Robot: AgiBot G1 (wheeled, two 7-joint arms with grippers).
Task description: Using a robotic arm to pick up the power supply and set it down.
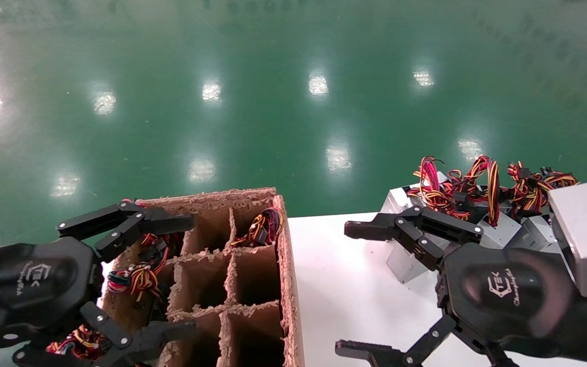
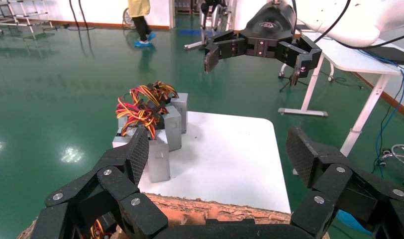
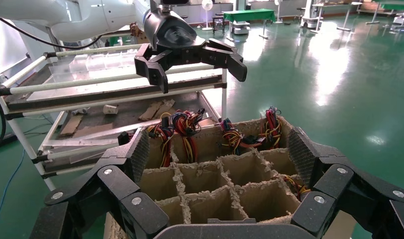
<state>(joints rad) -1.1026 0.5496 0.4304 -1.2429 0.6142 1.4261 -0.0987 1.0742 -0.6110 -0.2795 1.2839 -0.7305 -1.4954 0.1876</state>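
Several silver-grey power supplies (image 1: 497, 235) with red, yellow and black wires (image 1: 456, 188) stand clustered at the far right of the white table (image 1: 319, 244); the left wrist view shows the power supplies (image 2: 160, 149) too. My right gripper (image 1: 344, 289) hovers open over the table, just in front of the cluster, holding nothing. My left gripper (image 1: 189, 275) hangs open above the left part of a divided cardboard box (image 1: 252, 275), also holding nothing. In the wrist views each own gripper (image 2: 217, 149) (image 3: 218, 149) is wide open, with the other arm's claw (image 2: 259, 45) (image 3: 190, 57) farther off.
The cardboard box (image 3: 220, 169) has several cells; wire bundles (image 3: 182, 129) fill the far and left ones, and the near ones look hollow. A metal shelf rack (image 3: 90, 94) stands beyond it. Green floor (image 1: 273, 102) surrounds the table. A person (image 2: 139, 20) walks far off.
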